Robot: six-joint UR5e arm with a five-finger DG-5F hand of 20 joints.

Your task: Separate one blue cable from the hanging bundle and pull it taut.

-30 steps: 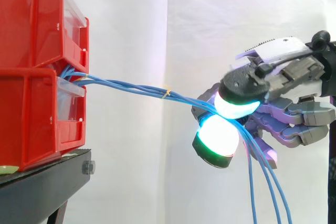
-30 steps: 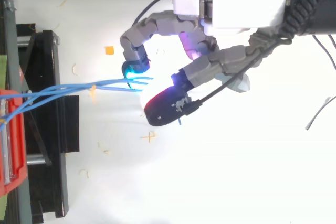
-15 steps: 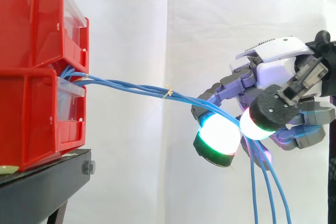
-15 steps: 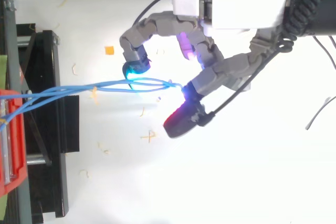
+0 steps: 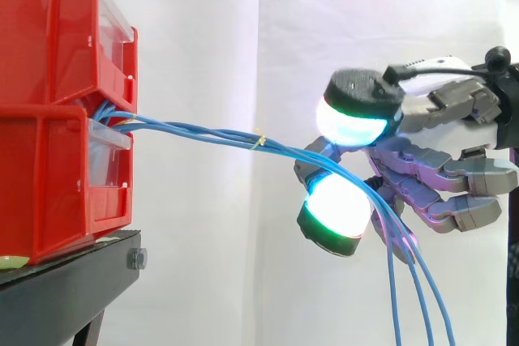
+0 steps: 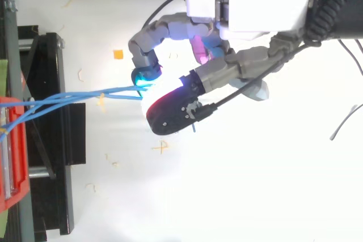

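Observation:
Several blue cables [image 5: 211, 135] leave the gap between two stacked red bins [image 5: 49, 111] as one bundle, bound by a small yellow tie [image 5: 258, 143]. They run right, bend over the curled fingers of my hand [image 5: 454, 176] and hang down past the view's lower edge. One glowing fingertip [image 5: 334, 212] sits under the bundle. The thumb pad [image 5: 353, 119] hovers just above it, with a small gap. From above, the cables [image 6: 85, 96] reach the hand [image 6: 249, 4] and vanish under the thumb. One cable hangs apart from the rest below the hand.
The bins rest on a black stand [image 5: 73, 281] at the left, seen from above as a dark frame [image 6: 57, 140]. A white curtain hangs behind. An orange scrap [image 6: 118, 54] and small bits of litter lie on the white floor.
The thumb pressed on the bundle, then swung off to the lower right, and now stands raised above the cables, nearer the bins. The bundle has hardly shifted.

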